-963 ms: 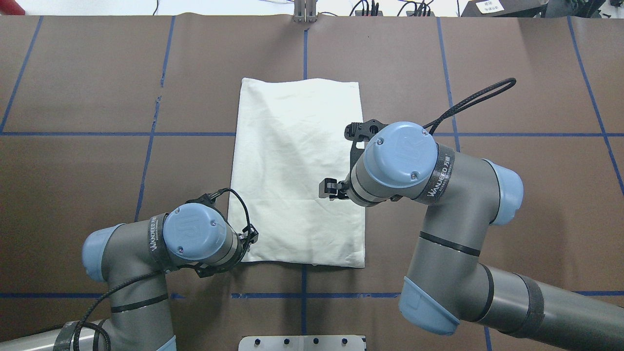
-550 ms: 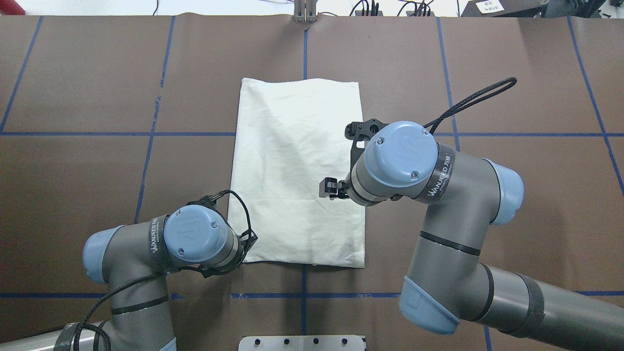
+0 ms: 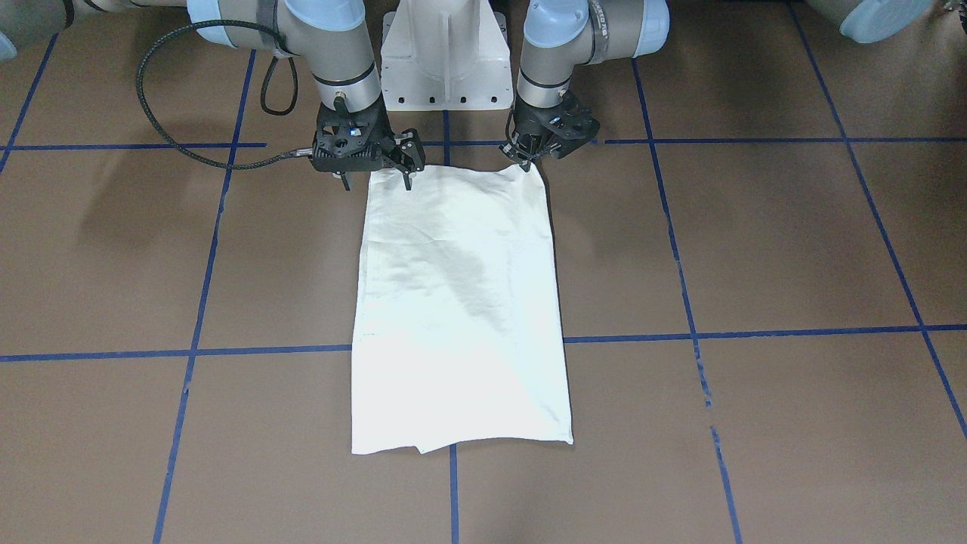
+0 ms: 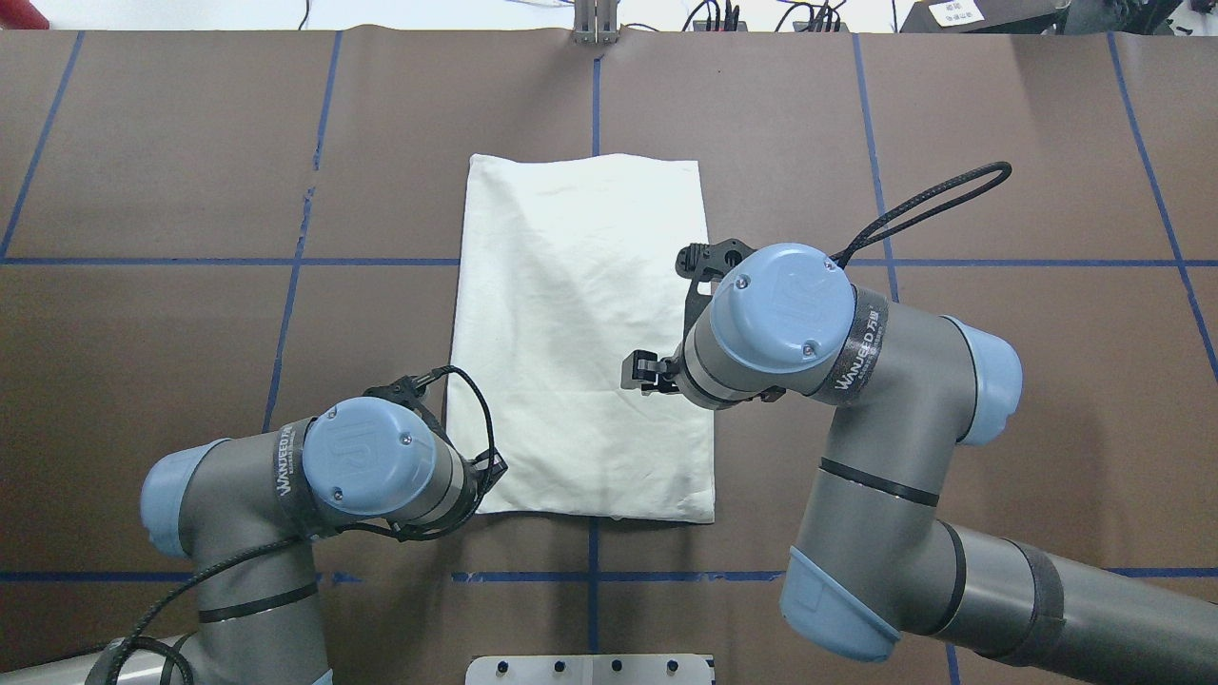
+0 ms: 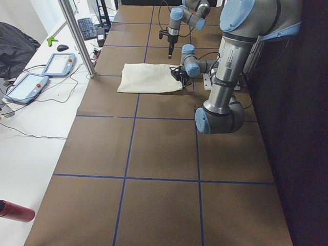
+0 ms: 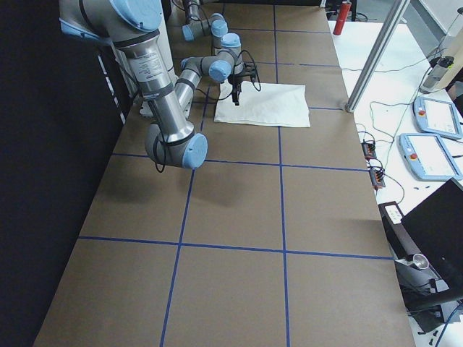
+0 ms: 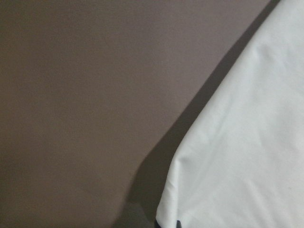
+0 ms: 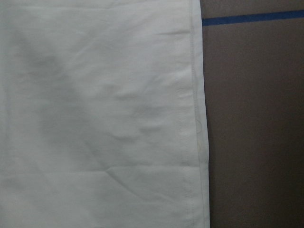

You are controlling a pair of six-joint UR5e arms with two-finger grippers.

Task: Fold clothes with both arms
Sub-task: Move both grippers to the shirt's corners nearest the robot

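Probably called for lowering wide-open right fingers (image 3: 409,177) onto the T-shirt's (image 3: 461,302) near corner, matching left fingers (image 3: 523,157), grip impossible to tell.

Overhead view: left arm (image 4: 366,463) shifts slightly toward the lower left of the frame. Its wrist cap now sits further left, beside the lower-left corner of the T-shirt (image 4: 580,333), and its elbow cap slides nearer the left edge. Right arm (image 4: 782,306) drops a touch lower in frame, and its cable (image 4: 933,195) loop moves down with it.
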